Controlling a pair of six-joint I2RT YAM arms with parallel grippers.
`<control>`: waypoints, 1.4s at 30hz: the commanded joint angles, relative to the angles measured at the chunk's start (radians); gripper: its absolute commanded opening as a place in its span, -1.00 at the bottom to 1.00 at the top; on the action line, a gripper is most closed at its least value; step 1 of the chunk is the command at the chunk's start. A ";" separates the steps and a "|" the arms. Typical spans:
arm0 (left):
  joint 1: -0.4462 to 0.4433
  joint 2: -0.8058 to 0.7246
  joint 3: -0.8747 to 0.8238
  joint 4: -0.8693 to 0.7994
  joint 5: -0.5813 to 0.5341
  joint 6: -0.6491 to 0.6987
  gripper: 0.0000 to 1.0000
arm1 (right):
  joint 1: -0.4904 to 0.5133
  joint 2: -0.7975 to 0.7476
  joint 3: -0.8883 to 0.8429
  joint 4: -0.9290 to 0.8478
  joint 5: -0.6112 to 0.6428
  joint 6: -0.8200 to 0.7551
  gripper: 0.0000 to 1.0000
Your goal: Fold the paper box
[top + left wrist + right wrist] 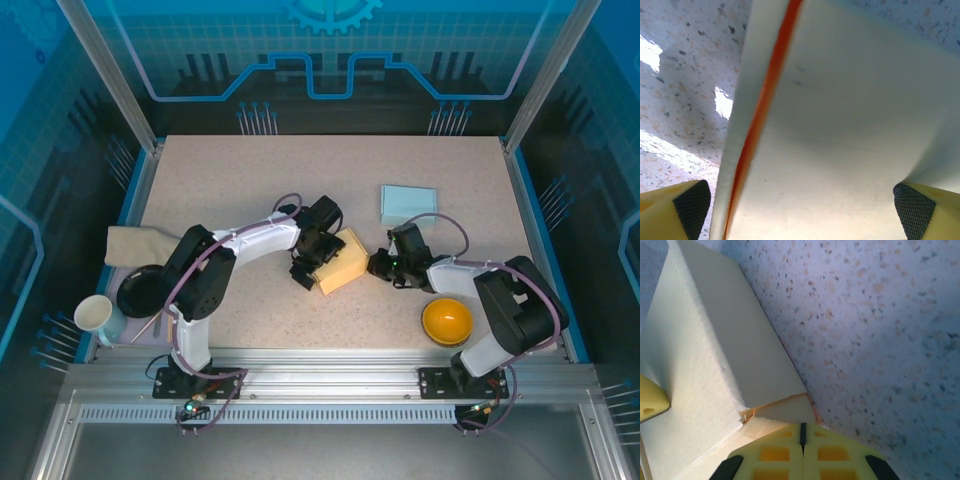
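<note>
The paper box (342, 261), cream with an orange edge, lies in the middle of the table. My left gripper (310, 262) is at its left end, open, with the box (840, 125) between the two spread pads (690, 210). Whether the pads touch the box I cannot tell. My right gripper (381, 266) is at the box's right end. In the right wrist view its jaws (802, 440) are shut, and their tips meet a small flap (782, 410) at the corner of the box (715, 350).
An orange bowl (447, 321) sits near the right arm's base. A light blue box (407, 204) lies behind the right gripper. At the left edge are a beige cloth (130, 245), a black bowl (143, 291) and a white mug (94, 315).
</note>
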 commanded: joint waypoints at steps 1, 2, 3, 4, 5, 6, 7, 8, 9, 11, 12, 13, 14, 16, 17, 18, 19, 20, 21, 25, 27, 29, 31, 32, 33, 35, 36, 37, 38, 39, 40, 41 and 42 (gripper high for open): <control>-0.013 0.048 -0.030 -0.058 0.022 0.016 0.97 | 0.034 0.011 -0.004 0.112 -0.030 0.047 -0.94; -0.012 0.047 -0.030 -0.062 0.018 0.018 0.98 | 0.034 0.000 -0.004 0.090 -0.022 0.049 -0.94; -0.010 0.045 -0.028 -0.065 0.015 0.017 0.97 | 0.031 -0.020 -0.004 0.040 -0.013 0.051 -0.94; -0.010 0.045 -0.027 -0.068 0.013 0.016 0.98 | 0.031 -0.043 -0.006 0.006 -0.007 0.050 -0.94; -0.008 0.045 -0.028 -0.070 0.014 0.017 0.98 | 0.031 -0.063 -0.007 -0.022 -0.009 0.053 -0.94; -0.007 0.045 -0.026 -0.071 0.014 0.016 0.97 | 0.032 -0.092 -0.006 -0.062 -0.020 0.062 -0.94; -0.007 0.045 -0.025 -0.071 0.013 0.016 0.97 | 0.036 -0.116 -0.006 -0.093 -0.030 0.070 -0.94; -0.006 0.045 -0.026 -0.071 0.012 0.016 0.98 | 0.041 -0.137 -0.009 -0.115 -0.032 0.078 -0.94; -0.006 0.046 -0.025 -0.070 0.011 0.015 0.97 | 0.054 -0.161 -0.012 -0.141 -0.027 0.091 -0.94; -0.007 0.046 -0.023 -0.071 0.009 0.013 0.97 | 0.076 -0.196 -0.017 -0.176 -0.007 0.110 -0.93; -0.005 0.047 -0.024 -0.070 0.008 0.012 0.97 | 0.088 -0.207 -0.020 -0.195 0.004 0.124 -0.94; -0.006 0.047 -0.022 -0.071 0.006 0.011 0.97 | 0.101 -0.214 -0.026 -0.202 0.010 0.139 -0.94; -0.006 0.046 -0.022 -0.071 0.006 0.011 0.97 | 0.109 -0.216 -0.030 -0.200 0.012 0.155 -0.93; -0.006 0.047 -0.019 -0.077 0.004 0.011 0.97 | 0.134 -0.206 -0.047 -0.170 0.007 0.195 -0.94; -0.007 0.046 -0.019 -0.079 0.003 0.011 0.98 | 0.144 -0.199 -0.050 -0.154 0.005 0.207 -0.94; -0.006 0.046 -0.018 -0.079 0.002 0.011 0.97 | 0.159 -0.189 -0.052 -0.133 0.002 0.225 -0.94; -0.006 0.047 -0.019 -0.080 0.001 0.011 0.97 | 0.177 -0.173 -0.049 -0.118 0.004 0.237 -0.95; -0.006 0.046 -0.019 -0.081 0.002 0.011 0.97 | 0.192 -0.159 -0.045 -0.103 0.007 0.248 -0.95; -0.007 0.046 -0.019 -0.081 0.001 0.011 0.97 | 0.207 -0.141 -0.041 -0.081 0.010 0.257 -0.95; -0.006 0.045 -0.024 -0.078 0.004 0.008 0.97 | 0.240 -0.072 -0.011 0.002 0.024 0.290 -0.96; -0.008 0.045 -0.030 -0.073 0.006 0.005 0.98 | 0.256 -0.037 0.018 0.015 0.042 0.299 -0.95; -0.010 0.046 -0.034 -0.066 0.011 0.003 0.97 | 0.279 0.005 0.051 0.029 0.059 0.302 -0.96; -0.014 0.048 -0.035 -0.061 0.017 0.001 0.97 | 0.294 0.045 0.068 0.074 0.091 0.311 -0.97; -0.014 0.049 -0.037 -0.061 0.020 0.002 0.97 | 0.295 0.058 0.065 0.118 0.103 0.321 -0.97; -0.016 0.050 -0.036 -0.059 0.022 0.001 0.97 | 0.294 0.071 0.061 0.153 0.114 0.339 -0.97; -0.017 0.050 -0.037 -0.057 0.027 0.003 0.97 | 0.293 0.091 0.062 0.197 0.119 0.360 -0.97; -0.019 0.050 -0.037 -0.056 0.029 0.004 0.97 | 0.292 0.096 0.068 0.204 0.118 0.363 -0.97; -0.021 0.050 -0.036 -0.056 0.033 0.006 0.97 | 0.292 0.099 0.075 0.199 0.116 0.364 -0.97; -0.020 0.049 -0.037 -0.057 0.037 0.008 0.97 | 0.292 0.097 0.079 0.187 0.114 0.360 -0.97; -0.019 0.044 -0.036 -0.058 0.038 0.011 0.97 | 0.289 0.089 0.080 0.172 0.119 0.357 -0.97; -0.018 0.036 -0.036 -0.061 0.033 0.013 0.97 | 0.289 0.074 0.076 0.156 0.124 0.351 -0.97; -0.019 0.026 -0.034 -0.064 0.027 0.018 0.98 | 0.284 0.059 0.065 0.138 0.128 0.346 -0.97; -0.019 0.011 -0.028 -0.073 0.014 0.025 0.97 | 0.278 0.036 0.054 0.105 0.137 0.342 -0.96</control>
